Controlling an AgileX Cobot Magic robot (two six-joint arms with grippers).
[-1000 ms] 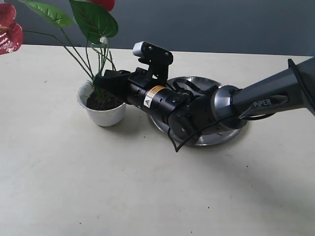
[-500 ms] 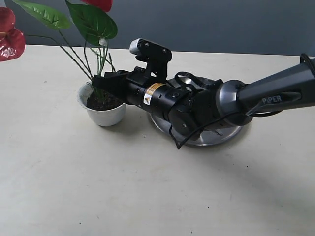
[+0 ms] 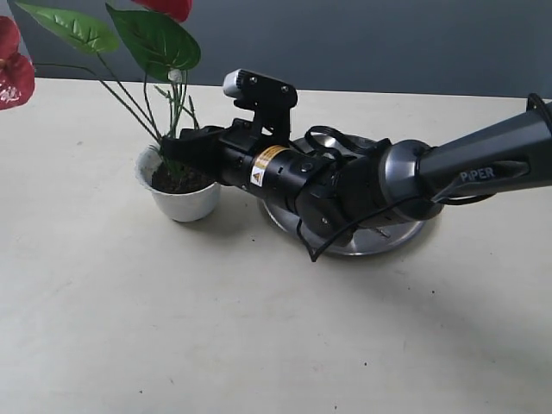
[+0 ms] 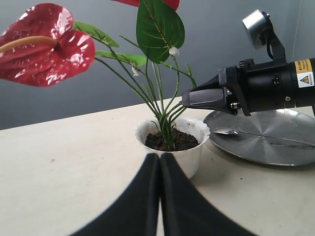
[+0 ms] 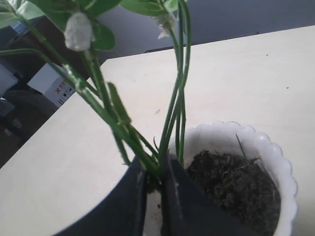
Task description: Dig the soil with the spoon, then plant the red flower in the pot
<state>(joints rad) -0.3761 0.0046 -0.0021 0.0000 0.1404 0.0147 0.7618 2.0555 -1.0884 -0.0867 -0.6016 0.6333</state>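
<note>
The white scalloped pot [image 3: 183, 202] holds dark soil [image 3: 181, 180], and the red flower [image 3: 153, 39] stands in it, leaning left. My right gripper [image 3: 171, 153] reaches low over the pot's rim and is shut on the bundled green stems just above the soil. In the right wrist view its fingers [image 5: 130, 196] pinch the stems [image 5: 177, 98] beside the soil [image 5: 236, 189] and the pot's rim [image 5: 281, 162]. The spoon [image 4: 227, 131] lies on the steel plate. My left gripper [image 4: 160, 158] is shut and empty, well above the table facing the pot [image 4: 191, 158].
The round steel plate [image 3: 392, 236] lies right of the pot, mostly under the right arm. A red bloom [image 4: 49, 44] and a broad leaf [image 4: 160, 24] hang high above the pot. A dark wall backs the table's far edge.
The right gripper has shifted slightly left with the stems, and the leaves and blooms have swung a little left. Pot and plate have not moved.
</note>
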